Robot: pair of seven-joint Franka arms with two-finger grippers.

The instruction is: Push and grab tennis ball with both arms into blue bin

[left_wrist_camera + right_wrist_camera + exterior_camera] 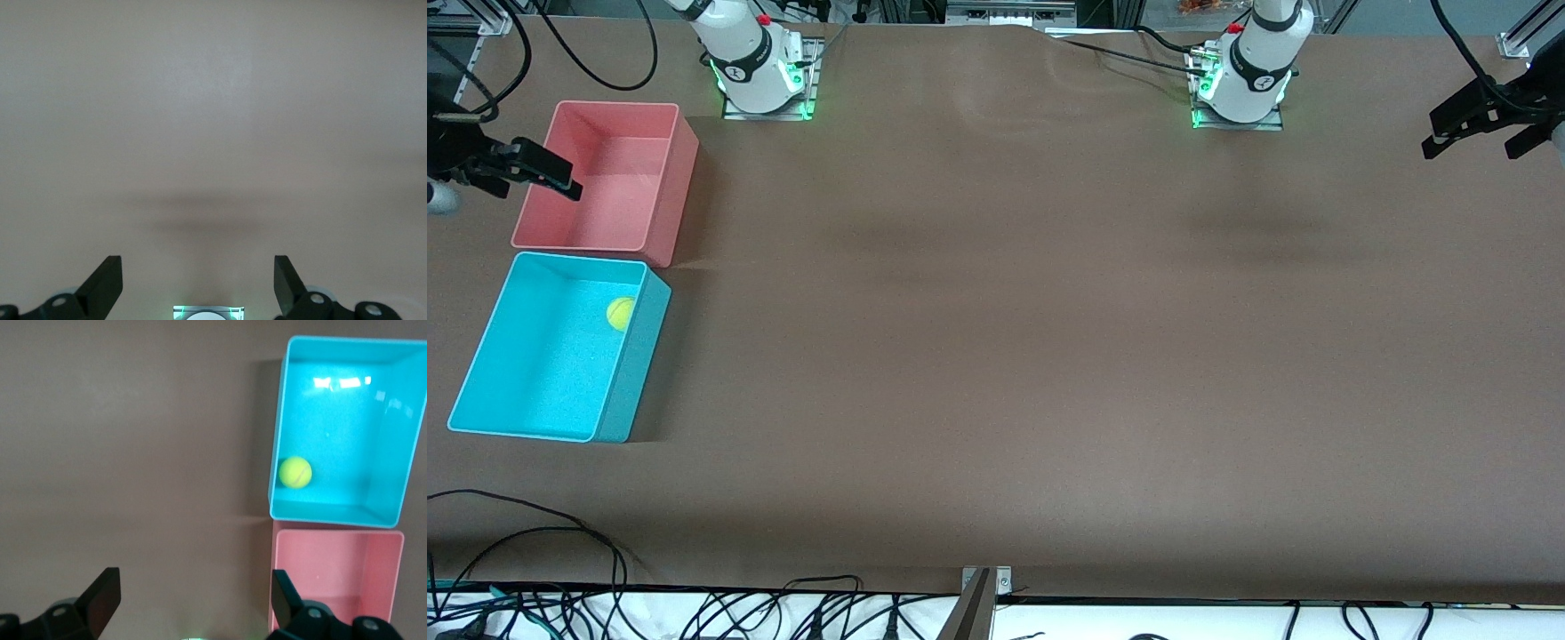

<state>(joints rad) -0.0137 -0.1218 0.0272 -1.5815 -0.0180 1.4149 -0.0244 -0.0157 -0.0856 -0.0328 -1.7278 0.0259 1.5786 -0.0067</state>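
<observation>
Nearest the front camera lay the bright cyan-turquoise rectangular plastic bin [534, 391], standing close to the counter's [996, 356] edge at the right arm's end, and inside it rested the small fuzzy yellow-green tennis ball [620, 313], on the bin's floor against the wall that faces the counter's middle and toward the corner farthest from the front camera. In the right wrist view the ball [295, 472] sat in that same corner of the cyan bin [400, 453], with its pale seam showing. Just beside the cyan bin, farther from the front camera, stood a pink-red rectangular plastic tub [663, 178] of similar size, the two nearly touching along their short walls. The right arm's black two-finger gripper [525, 169] hung over the pink-red tub's outer rim at the counter's edge, and its fingers [100, 600] were spread wide apart with nothing between them. The left arm's black two-finger gripper [1485, 120] waited over the counter's edge at the left arm's end, well apart from both containers; its fingers [103, 283] were likewise spread wide and held nothing, over bare brown counter. Both white arm bases glowed green along the counter's edge farthest from the front camera.
</observation>
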